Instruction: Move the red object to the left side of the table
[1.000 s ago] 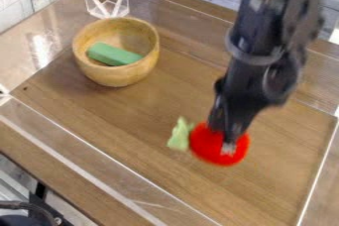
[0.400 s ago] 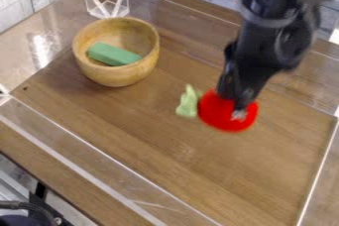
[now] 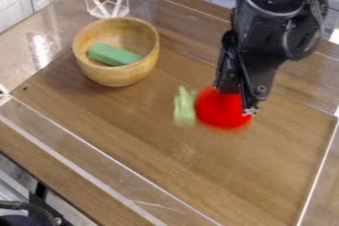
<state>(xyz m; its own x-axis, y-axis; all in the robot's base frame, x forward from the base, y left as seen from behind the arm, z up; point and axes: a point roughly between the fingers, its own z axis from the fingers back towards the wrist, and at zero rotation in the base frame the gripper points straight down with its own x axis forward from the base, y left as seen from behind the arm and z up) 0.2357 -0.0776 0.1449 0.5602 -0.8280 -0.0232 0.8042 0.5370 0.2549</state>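
While the black robot arm leans in from the upper right, its gripper point(image 3: 241, 99) points steeply down at the red object point(image 3: 224, 110), which is up off the table point(image 3: 119, 151) to the right of the wooden bowl point(image 3: 117, 52) and nearer the front edge than the bowl is. The fingertips sit at the fruit's upper right side, touching or almost touching it; with the motion blur, I cannot tell whether the jaws are apart or clamped on the fruit. The fruit's pale green leafy stem point(image 3: 183, 106) points back toward the bowl. Inside the bowl lies 1 green block point(image 3: 113, 55). Behind the bowl, at the table's far edge, stands a clear plastic piece point(image 3: 105, 2).
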